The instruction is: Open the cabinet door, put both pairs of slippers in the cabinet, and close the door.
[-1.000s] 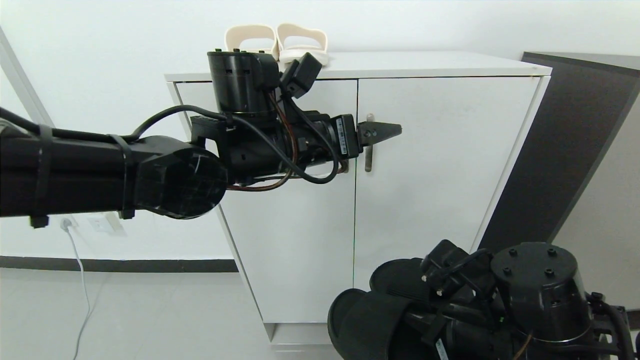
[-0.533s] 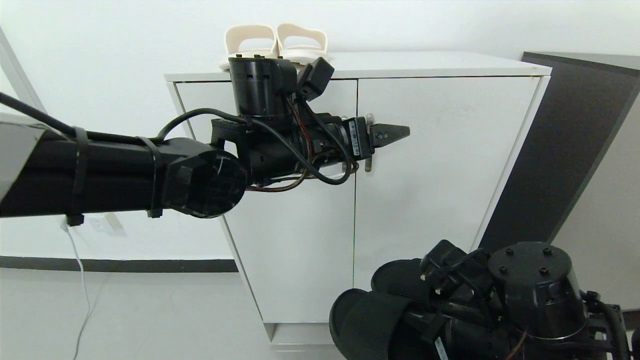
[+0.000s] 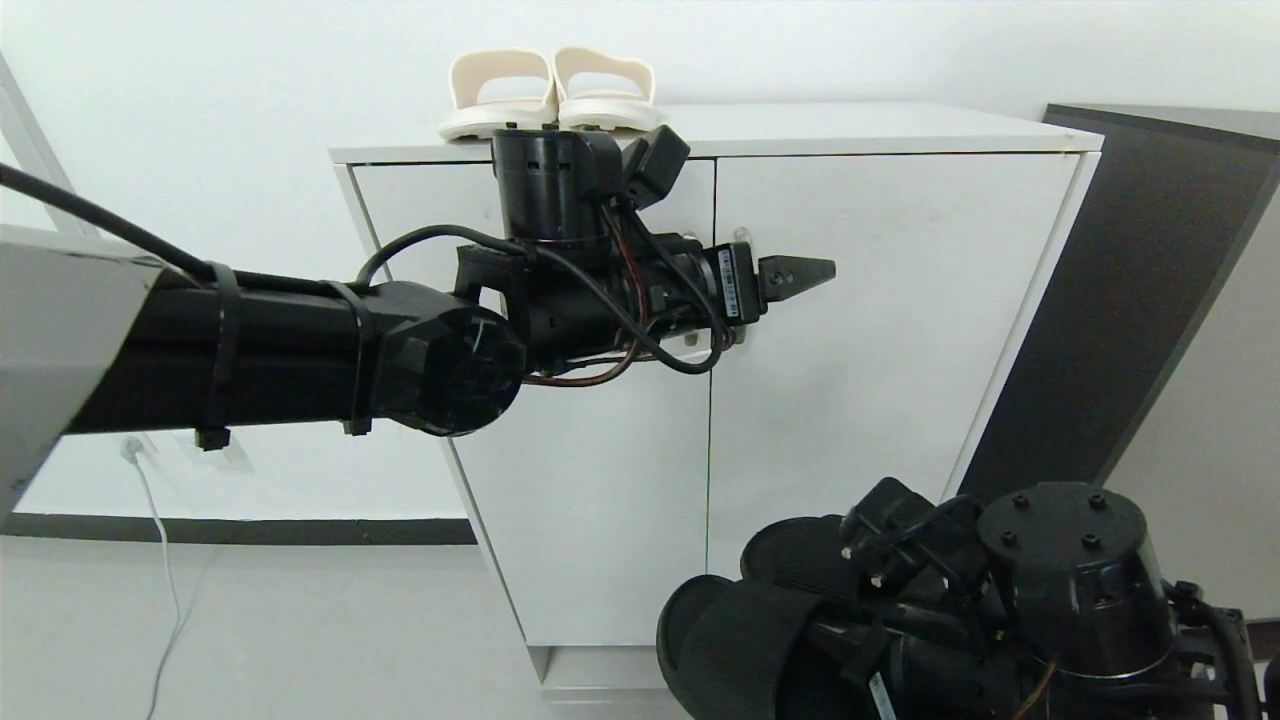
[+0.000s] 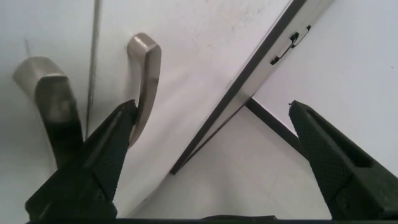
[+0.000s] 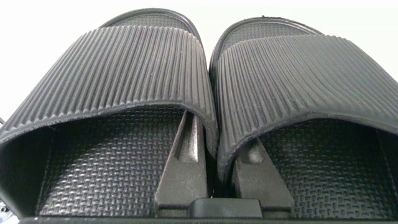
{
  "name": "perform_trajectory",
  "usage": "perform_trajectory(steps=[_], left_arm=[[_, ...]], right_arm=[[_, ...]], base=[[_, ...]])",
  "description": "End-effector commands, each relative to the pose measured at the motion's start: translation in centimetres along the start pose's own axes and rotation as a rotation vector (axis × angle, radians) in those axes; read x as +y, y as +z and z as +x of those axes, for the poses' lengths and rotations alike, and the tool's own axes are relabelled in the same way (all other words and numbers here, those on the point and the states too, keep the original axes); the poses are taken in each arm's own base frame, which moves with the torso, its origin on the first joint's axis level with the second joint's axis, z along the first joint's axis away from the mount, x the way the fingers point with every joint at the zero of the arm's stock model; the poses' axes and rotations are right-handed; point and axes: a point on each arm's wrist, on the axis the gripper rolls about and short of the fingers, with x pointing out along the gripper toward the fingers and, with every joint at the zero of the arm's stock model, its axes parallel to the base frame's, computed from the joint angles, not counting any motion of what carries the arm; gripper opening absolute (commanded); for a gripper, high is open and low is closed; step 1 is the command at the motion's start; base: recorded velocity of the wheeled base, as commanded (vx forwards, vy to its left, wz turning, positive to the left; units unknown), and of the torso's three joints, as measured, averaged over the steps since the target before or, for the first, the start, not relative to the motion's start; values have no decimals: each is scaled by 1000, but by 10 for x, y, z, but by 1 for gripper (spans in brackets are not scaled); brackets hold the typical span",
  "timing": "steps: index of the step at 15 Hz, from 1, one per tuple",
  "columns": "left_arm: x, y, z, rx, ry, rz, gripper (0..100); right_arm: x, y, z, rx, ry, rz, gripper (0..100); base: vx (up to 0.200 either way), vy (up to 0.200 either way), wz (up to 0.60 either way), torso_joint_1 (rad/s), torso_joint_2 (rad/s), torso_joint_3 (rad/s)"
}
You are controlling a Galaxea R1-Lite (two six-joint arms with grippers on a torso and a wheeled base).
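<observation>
A white label (image 3: 728, 283) sits on the left arm's wrist; its print is too small to read. The left gripper (image 4: 211, 109) is at centre frame in the head view, its fingers spread wide apart. One finger (image 4: 106, 155) is at a metal handle (image 4: 146, 74), but contact cannot be told. The white cabinet (image 3: 900, 130) fills the middle of the frame, and both doors (image 3: 600, 480) are shut. The cream slippers (image 3: 550, 90) stand side by side on its top, at upper centre. At lower right, the right gripper (image 5: 217, 165) is clamped on the black slippers (image 5: 124, 68), pinching their two inner walls together. Behind is a white wall (image 3: 200, 80) with a dark skirting (image 3: 250, 530) above a pale floor (image 3: 300, 630). At lower left a socket (image 3: 205, 448) has a white cable (image 3: 160, 600) hanging beside it. A dark panel (image 3: 1130, 300) stands at right.
</observation>
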Motion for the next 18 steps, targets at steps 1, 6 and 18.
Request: perform_trajectory(steps=[1,6,18], left_arm=[[2,-3,2,8,3,-4,0],[-1,-1,-5,-1,24,-3,0],[-50,-2,-57,24,-65,2,0]], right_arm=[[1,0,-2,-2,6,-3,0],[4,-9,-8,20,74,-9,0],[11,-12,-22,-46,196,-66,0]], base=[[0,0,0,0,0,0],[0,0,0,0,0,0],[0,0,0,0,0,0]])
